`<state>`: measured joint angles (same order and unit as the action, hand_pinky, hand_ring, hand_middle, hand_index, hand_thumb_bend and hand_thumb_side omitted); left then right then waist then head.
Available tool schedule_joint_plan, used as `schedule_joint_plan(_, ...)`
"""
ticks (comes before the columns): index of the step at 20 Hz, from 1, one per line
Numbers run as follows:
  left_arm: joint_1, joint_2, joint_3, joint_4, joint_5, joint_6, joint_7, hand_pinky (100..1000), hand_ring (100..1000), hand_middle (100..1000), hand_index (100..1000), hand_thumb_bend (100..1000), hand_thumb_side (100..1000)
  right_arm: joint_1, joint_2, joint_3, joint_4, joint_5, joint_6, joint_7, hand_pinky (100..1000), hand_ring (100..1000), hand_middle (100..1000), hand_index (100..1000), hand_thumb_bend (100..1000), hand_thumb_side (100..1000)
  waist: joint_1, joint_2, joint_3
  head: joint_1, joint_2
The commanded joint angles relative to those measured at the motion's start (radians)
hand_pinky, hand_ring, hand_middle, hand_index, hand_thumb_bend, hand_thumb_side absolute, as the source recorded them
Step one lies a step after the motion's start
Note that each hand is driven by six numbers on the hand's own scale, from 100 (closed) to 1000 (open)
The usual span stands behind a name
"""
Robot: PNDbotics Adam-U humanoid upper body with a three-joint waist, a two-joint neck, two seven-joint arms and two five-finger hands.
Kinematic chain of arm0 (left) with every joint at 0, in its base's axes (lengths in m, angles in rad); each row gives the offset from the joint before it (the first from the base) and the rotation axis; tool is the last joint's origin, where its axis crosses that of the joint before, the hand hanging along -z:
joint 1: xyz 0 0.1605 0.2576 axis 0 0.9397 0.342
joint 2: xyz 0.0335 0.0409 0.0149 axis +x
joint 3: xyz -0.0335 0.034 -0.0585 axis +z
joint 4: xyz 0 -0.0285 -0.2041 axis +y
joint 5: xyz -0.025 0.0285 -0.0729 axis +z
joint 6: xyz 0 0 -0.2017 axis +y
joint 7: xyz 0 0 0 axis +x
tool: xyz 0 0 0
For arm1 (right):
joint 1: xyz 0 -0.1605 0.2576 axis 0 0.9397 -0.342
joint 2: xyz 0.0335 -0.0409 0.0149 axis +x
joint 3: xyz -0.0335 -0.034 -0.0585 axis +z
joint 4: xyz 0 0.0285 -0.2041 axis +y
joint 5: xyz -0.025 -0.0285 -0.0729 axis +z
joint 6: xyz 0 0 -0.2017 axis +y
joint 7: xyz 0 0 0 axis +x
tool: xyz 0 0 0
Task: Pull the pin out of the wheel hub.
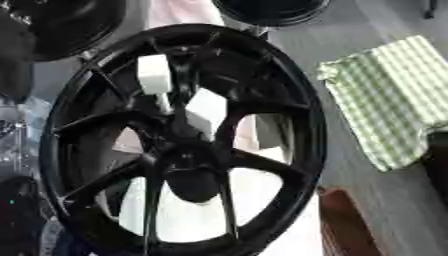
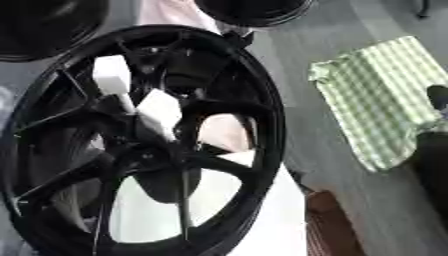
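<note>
Right hand (image 2: 437,100): only a dark form at the right edge, beside the cloth, can be taken for it, and whether its fingers are released, clenched or grasping cannot be told. No left hand can be separated from the dark shapes along the left edge.

Wheel hub (image 1: 302,150): one, black, multi-spoked, standing tilted on its rim and filling the centre of both views, near the camera.

White pieces: two, block-shaped, at the upper spokes. One (image 2: 112,75) sits above and a little to the left of the hub centre. The other (image 2: 162,109) lies just below and to the right of it, close to the centre boss. Which of them, if either, is the pin cannot be told. Both appear seated among the spokes, not drawn clear.

Step in hand, as a judgement: the pin is not yet out, and no hand is seen on it, so the work stands at the approach.

Next move, as a judgement: bring a hand in over the upper spokes, close the fingers on the pin and draw it along its own axis without tipping the wheel.

Other items counted: two further dark rims, one far left (image 1: 61,25) and one far centre (image 1: 271,10). One green checked cloth (image 1: 398,95) lies over the grey floor (image 1: 350,40) to the right, well apart from the hub.
</note>
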<state>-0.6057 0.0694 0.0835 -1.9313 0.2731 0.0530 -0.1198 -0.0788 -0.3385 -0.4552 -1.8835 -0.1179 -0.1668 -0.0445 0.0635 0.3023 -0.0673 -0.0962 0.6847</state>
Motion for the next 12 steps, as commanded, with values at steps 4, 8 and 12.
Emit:
schedule_joint_plan(4, -0.007, 0.013, -0.002, -0.022, 0.008, -0.001, 0.001, 709, 589, 509, 728, 100, 637, -0.007, -0.016, -0.006, -0.024, -0.002, 0.0, -0.003, 684, 623, 586, 773, 648, 244, -0.008, -0.013, 0.0, -0.007, -0.006)
schedule_joint_plan(8, -0.01, 0.012, -0.003, -0.022, 0.009, 0.001, 0.002, 709, 588, 509, 728, 100, 636, -0.007, -0.016, -0.008, -0.025, 0.002, 0.0, -0.006, 683, 622, 586, 772, 648, 244, -0.007, -0.013, -0.002, -0.018, -0.009)
schedule_joint_plan(12, -0.062, 0.046, -0.015, 0.003, -0.023, 0.004, -0.007, 717, 603, 521, 746, 100, 598, -0.002, -0.016, -0.008, -0.025, 0.006, 0.0, -0.009, 683, 621, 586, 772, 649, 243, -0.006, -0.015, -0.005, -0.039, -0.01)
